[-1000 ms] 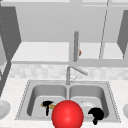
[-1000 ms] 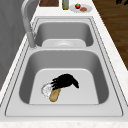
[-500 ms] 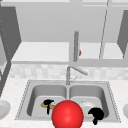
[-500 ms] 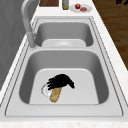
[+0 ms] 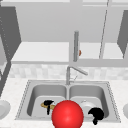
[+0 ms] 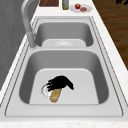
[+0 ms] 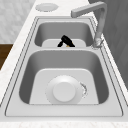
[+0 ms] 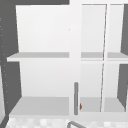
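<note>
My left hand is low in the left basin, on a tan bread roll that lies on the basin floor. From the left side, the left hand covers one end of the bread roll by the drain, fingers and thumb curled over it. From the right, the left hand straddles the roll in the far basin. My right hand hangs near the front rim of the right basin, fingers relaxed and holding nothing, beside a white plate.
A big red ball sits in front of the sink's middle. The faucet rises behind the divider. The white plate lies in the right basin. A bottle and a plate with a tomato stand on the far counter.
My left hand has sunk slightly and shifted toward the drain over the bread roll. The right hand and the ball have not moved.
</note>
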Robot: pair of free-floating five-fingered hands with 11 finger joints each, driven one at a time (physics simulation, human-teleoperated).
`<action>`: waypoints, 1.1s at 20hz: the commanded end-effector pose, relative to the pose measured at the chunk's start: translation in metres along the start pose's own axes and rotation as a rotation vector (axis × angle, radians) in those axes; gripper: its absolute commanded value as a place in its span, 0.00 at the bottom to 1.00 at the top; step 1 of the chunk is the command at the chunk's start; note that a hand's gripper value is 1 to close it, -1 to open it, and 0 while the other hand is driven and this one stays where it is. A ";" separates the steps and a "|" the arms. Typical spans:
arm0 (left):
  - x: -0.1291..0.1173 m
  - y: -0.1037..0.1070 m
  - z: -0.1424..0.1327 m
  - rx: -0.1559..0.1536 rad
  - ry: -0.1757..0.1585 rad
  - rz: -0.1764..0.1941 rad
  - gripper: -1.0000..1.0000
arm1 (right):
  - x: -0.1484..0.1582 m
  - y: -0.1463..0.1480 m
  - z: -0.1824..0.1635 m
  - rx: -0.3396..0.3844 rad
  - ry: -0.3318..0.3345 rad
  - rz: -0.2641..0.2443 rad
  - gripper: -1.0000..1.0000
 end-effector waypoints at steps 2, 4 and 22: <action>-0.035 -0.005 0.007 -0.011 0.023 0.062 0.00 | 0.000 0.000 0.000 0.000 0.000 0.000 0.50; -0.040 0.003 0.009 -0.025 -0.008 0.093 1.00 | 0.000 0.000 0.000 0.000 0.000 0.000 0.50; 0.003 0.033 -0.023 -0.047 -0.048 -0.107 1.00 | 0.000 0.000 0.000 0.000 0.000 0.000 0.50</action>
